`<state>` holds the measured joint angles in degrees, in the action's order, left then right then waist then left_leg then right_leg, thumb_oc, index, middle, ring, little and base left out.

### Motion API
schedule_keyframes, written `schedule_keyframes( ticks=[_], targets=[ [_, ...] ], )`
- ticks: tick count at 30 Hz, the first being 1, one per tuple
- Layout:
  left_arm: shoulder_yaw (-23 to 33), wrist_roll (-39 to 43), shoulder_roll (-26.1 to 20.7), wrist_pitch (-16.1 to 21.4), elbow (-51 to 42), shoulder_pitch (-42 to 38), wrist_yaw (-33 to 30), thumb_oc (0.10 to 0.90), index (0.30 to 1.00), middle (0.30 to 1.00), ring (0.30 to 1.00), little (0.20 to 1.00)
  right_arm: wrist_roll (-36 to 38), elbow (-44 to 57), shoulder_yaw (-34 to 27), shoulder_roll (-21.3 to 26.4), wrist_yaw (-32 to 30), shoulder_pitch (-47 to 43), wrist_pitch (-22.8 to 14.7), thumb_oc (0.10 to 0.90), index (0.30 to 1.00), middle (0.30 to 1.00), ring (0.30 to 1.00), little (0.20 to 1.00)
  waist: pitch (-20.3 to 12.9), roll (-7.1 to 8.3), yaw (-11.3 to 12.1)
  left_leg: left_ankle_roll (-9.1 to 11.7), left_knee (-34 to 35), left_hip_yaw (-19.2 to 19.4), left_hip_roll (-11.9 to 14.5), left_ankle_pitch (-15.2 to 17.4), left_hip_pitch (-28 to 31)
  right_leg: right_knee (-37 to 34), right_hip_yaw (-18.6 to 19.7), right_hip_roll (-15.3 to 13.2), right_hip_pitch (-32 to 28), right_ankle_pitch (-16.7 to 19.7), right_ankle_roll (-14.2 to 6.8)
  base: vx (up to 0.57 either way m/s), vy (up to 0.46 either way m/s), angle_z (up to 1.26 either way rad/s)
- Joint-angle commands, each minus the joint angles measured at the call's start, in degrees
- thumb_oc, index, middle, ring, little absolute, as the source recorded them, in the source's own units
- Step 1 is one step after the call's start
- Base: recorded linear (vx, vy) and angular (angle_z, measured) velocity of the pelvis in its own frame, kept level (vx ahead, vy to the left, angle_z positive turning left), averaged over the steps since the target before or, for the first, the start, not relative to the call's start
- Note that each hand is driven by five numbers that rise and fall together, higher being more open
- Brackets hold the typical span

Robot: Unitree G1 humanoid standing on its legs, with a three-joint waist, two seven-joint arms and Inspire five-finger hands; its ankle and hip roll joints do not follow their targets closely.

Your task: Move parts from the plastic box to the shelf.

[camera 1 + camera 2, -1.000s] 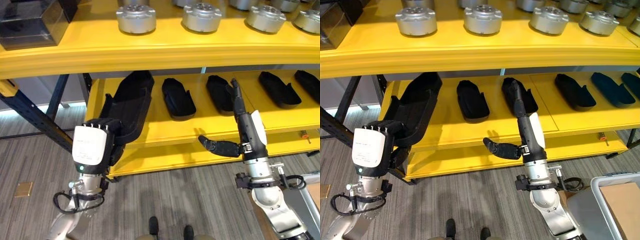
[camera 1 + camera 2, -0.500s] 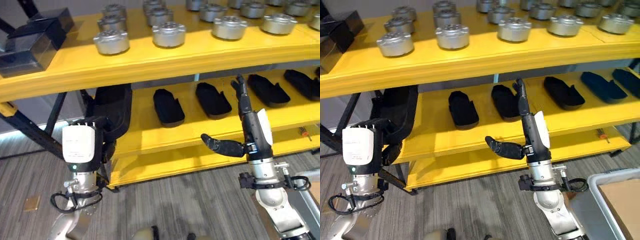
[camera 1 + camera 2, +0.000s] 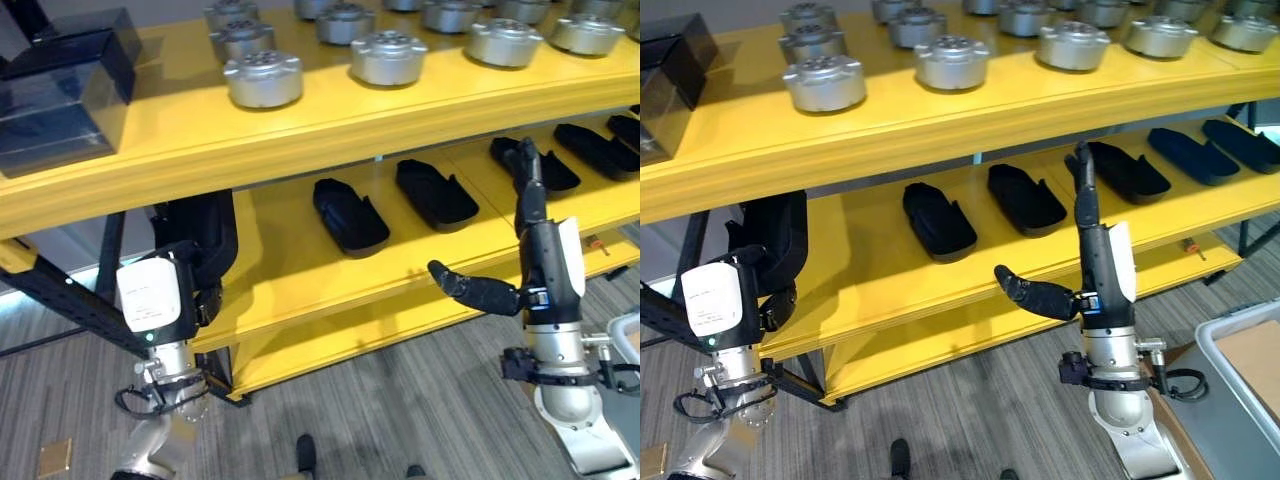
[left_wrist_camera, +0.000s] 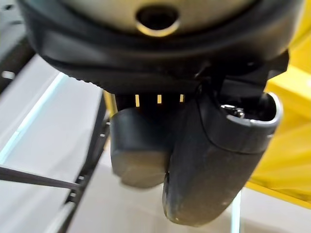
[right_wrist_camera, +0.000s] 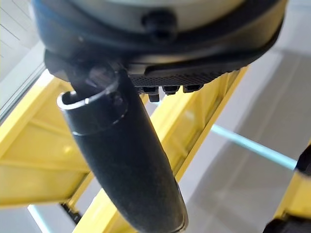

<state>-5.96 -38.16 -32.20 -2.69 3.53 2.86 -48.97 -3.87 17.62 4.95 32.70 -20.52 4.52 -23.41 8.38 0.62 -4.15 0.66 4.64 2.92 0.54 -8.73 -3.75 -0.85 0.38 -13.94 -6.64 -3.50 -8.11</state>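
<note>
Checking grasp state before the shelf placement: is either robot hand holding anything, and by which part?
Left robot hand is curled round the near end of a black part. Right robot hand is open, holding nothing.

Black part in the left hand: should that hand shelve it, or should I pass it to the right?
Left, probably. The left hand is already curled round the black part at the left end of the middle shelf, where bare space lies beside it. The right hand is open, holding nothing, farther right.
</note>
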Motion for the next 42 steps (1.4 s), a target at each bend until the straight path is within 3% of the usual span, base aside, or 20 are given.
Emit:
schedule_keyframes(
  ticks=[1,5,14,18,21,24,27,34,42],
  targets=[
    [2.10,2.51,-2.60,-0.45,1.26,-8.23,-4.38,0.400,0.300,0.300,0.300,0.300,-1.01,4.06,-0.93,0.24,-3.33,-5.96,-2.08,0.900,1.000,1.000,1.000,1.000,-5.52,0.24,-0.22,1.24,0.36,0.40,4.80,4.52,4.82,0.16,-1.34,4.53,3.66,6.34,0.96,0.02,0.054,0.02],
    [0.43,7.06,-2.23,-2.62,8.47,-11.46,-6.49,0.400,0.300,0.300,0.300,0.300,-1.48,2.83,-0.66,0.29,-3.86,-6.34,-2.40,0.900,1.000,1.000,1.000,1.000,-5.83,0.49,-0.98,0.87,0.34,1.15,4.84,4.98,5.51,0.88,-0.34,4.55,3.87,6.01,0.76,0.02,0.037,-0.07],
    [-8.79,11.36,0.27,-7.99,27.95,-24.29,-0.82,0.400,0.300,0.300,0.300,0.300,-0.03,1.01,1.76,0.70,0.03,-7.79,-1.64,0.900,1.000,1.000,1.000,1.000,-6.12,0.22,-4.74,0.80,0.36,5.14,5.54,6.44,7.86,0.55,0.88,3.94,4.03,6.07,-0.26,0.06,0.041,-0.19],
    [-10.71,9.78,1.31,-9.44,34.00,-27.65,0.70,0.400,0.300,0.300,0.300,0.300,-0.02,0.09,2.70,0.70,1.00,-8.40,-1.76,0.900,1.000,1.000,1.000,1.000,-5.97,0.04,-6.09,0.77,0.36,6.56,5.64,6.65,8.11,0.37,1.15,3.72,4.52,6.33,-0.56,0.03,0.040,-0.19],
    [-13.30,4.94,1.15,-8.45,39.07,-30.36,0.98,0.400,0.300,0.300,0.300,0.300,0.20,-0.14,3.34,1.01,2.10,-8.70,-1.47,0.900,1.000,1.000,1.000,1.000,-5.59,-0.09,-7.45,0.63,0.36,7.98,5.62,6.83,8.09,0.34,1.80,3.59,5.37,6.63,-0.82,0.02,0.049,-0.14],
    [-16.12,-0.21,0.80,-8.50,39.47,-31.13,1.75,0.400,0.300,0.300,0.300,0.300,0.48,-0.89,3.49,1.80,2.54,-8.68,-2.23,0.900,1.000,1.000,1.000,1.000,-4.92,-0.16,-8.19,0.50,0.36,8.68,5.54,6.94,7.86,0.42,2.18,3.47,6.02,6.77,-0.91,0.00,0.043,-0.15],
    [-17.98,0.73,0.34,-10.06,40.32,-31.11,1.72,0.400,0.300,0.300,0.300,0.300,0.62,-1.71,3.64,2.45,2.75,-8.60,-3.23,0.900,1.000,1.000,1.000,1.000,-4.40,-0.24,-8.49,0.37,0.34,9.01,5.34,7.03,7.72,0.33,2.35,3.26,6.44,6.99,-1.06,0.00,0.046,-0.02],
    [-16.85,2.99,0.75,-10.22,42.73,-29.33,-0.61,0.400,0.300,0.300,0.300,0.300,0.78,-1.44,3.68,2.52,3.88,-8.10,-3.17,0.900,1.000,1.000,1.000,1.000,-3.67,-0.14,-8.44,0.10,0.26,9.07,5.07,7.16,7.88,0.11,2.47,2.91,6.58,7.21,-1.28,0.01,0.023,-0.09],
    [-16.66,-1.57,0.09,-7.97,41.08,-26.31,0.73,0.400,0.300,0.300,0.300,0.300,0.12,-1.43,4.06,3.09,3.50,-7.32,-3.38,0.900,1.000,1.000,1.000,1.000,-3.26,0.14,-7.22,0.00,0.07,8.12,4.96,7.21,7.73,0.55,1.48,2.73,6.48,6.89,-1.30,0.00,0.000,0.00]
  ],
)
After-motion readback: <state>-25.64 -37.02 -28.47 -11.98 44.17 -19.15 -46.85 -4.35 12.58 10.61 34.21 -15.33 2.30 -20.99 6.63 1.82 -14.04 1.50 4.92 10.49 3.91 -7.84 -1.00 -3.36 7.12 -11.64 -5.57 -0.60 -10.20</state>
